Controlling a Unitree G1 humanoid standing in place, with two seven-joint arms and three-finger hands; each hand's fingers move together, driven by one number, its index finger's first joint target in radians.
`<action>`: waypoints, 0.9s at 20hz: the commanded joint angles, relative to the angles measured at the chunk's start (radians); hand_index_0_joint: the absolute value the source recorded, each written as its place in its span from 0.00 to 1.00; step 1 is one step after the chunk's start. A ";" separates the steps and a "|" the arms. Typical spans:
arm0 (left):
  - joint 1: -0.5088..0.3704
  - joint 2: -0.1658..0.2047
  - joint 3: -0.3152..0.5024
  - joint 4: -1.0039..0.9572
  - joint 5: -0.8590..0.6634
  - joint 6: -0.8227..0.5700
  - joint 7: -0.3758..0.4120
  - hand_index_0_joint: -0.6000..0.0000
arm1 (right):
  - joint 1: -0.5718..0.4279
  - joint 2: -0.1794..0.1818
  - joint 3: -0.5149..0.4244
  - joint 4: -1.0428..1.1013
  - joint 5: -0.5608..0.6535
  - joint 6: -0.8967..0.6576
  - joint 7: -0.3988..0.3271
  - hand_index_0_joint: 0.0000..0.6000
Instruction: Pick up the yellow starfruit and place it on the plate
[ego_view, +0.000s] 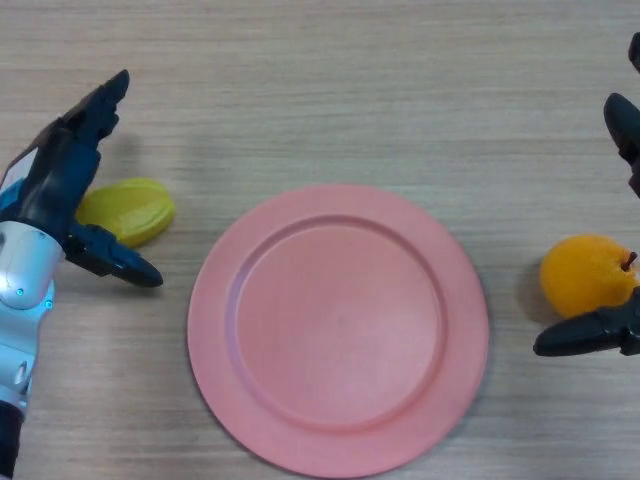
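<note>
The yellow starfruit (133, 209) lies on the wooden table, left of the pink plate (250, 390). My left hand (62, 175) hovers just left of the fruit and partly covers it. Its fingers stretch straight up and away while the thumb reaches below the fruit, so the hand is open around it without gripping. The plate sits in the middle, with nothing on it. My right hand (600, 330) shows at the right edge, fingers spread and relaxed, holding nothing.
An orange fruit (585, 275) with a small stem rests on the table right of the plate, lower than my raised right hand.
</note>
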 joint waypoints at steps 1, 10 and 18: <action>-0.064 0.054 0.039 -0.027 0.032 -0.123 0.096 0.50 | -0.021 -0.031 -0.063 -0.066 0.040 -0.097 0.008 0.00; -0.090 0.058 0.026 0.050 0.160 -0.165 0.275 0.00 | -0.020 -0.039 -0.080 -0.064 0.047 -0.097 0.009 0.00; 0.016 0.038 0.040 -0.304 0.166 -0.082 0.172 0.00 | -0.029 -0.036 -0.069 -0.068 0.036 -0.085 0.001 0.00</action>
